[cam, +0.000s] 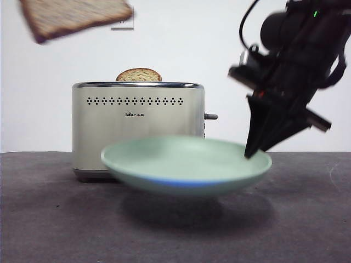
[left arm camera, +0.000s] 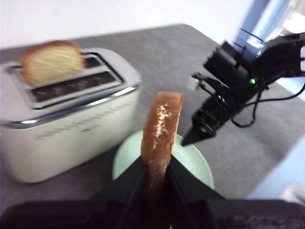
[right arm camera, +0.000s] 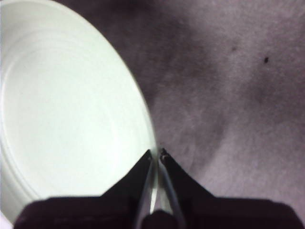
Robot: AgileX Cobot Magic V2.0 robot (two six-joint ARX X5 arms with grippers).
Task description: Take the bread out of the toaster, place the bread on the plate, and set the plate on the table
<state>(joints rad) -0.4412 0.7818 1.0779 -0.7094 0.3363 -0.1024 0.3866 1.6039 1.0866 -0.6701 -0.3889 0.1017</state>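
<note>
A: Start on the left. What has the left hand (left arm camera: 155, 164) got?

B: It is clamped on the bread (left arm camera: 161, 128), the slice standing on edge between the two black jaws, crust edge facing the wrist camera. In the front view the same slice (cam: 74, 16) hangs high in the upper left corner, well above everything else and blurred.

A: And below that hand?

B: The pale mint-green plate (left arm camera: 198, 164) lies just under and beyond the gripped slice. The cream toaster (left arm camera: 71, 124) sits off to one side of the hand, near it, on the dark grey bench (left arm camera: 157, 52).

A: Is the toaster empty?

B: No. A smaller, darker brown slice (cam: 139, 75) pokes up from the slot, only its domed top showing over the chrome rim. The grey side lever (cam: 210, 116) sticks out from the toaster's right end.

A: Now the plate.

B: It is raised off the bench, with a shadow under it, in front of the toaster (cam: 137, 129) and tipped slightly.

A: Who holds it?

B: The right hand (right arm camera: 156, 155). Its jaws are pinched on the plate's (right arm camera: 62, 109) rim, the edge running straight between the two tips. In the front view that hand (cam: 253, 149) comes down from the upper right, gripping the plate (cam: 186, 164) at its right edge.
</note>
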